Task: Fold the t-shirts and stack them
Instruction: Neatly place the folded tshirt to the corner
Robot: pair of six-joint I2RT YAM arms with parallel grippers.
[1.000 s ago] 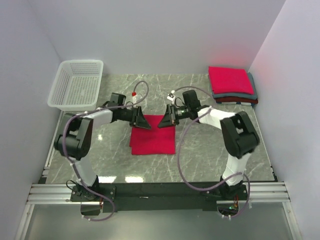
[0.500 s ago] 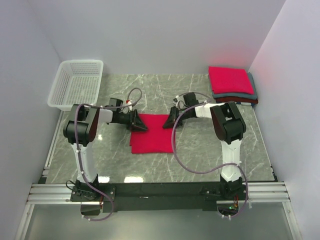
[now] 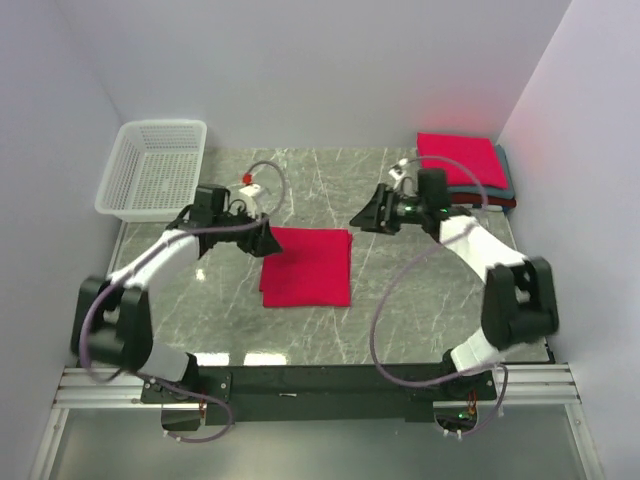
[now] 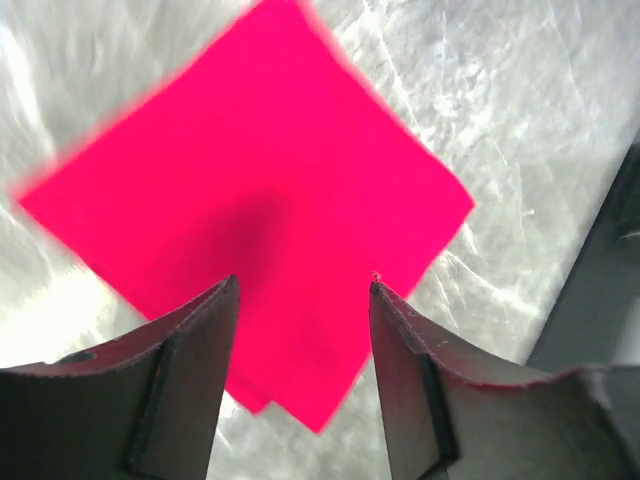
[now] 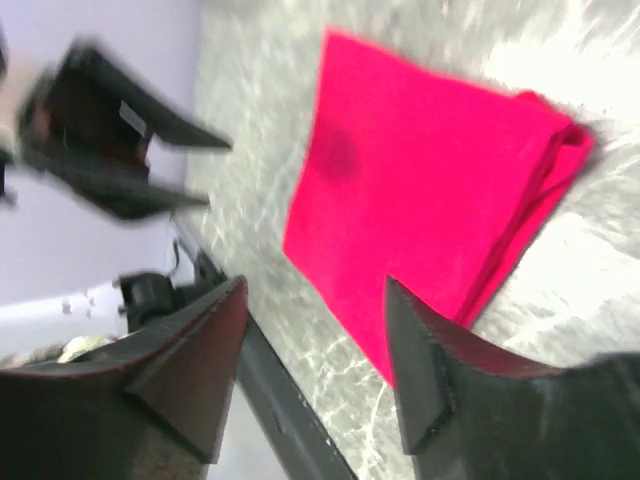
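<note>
1. The desk (image 3: 420, 300) has a grey, marble-patterned top with pale veins. Plain light walls close it in on the left, far and right sides.
2. A folded crimson t-shirt (image 3: 306, 266) lies flat near the middle of the desk as a neat rectangle. The right wrist view shows its layered edges along one side.
3. A white lattice basket (image 3: 112, 172) stands at the far left corner, well apart from that shirt.
4. A stack of folded t-shirts (image 3: 458, 158) sits in the far right corner: crimson on top, grey beneath it, and dark red under that, with a white edge showing below.
</note>
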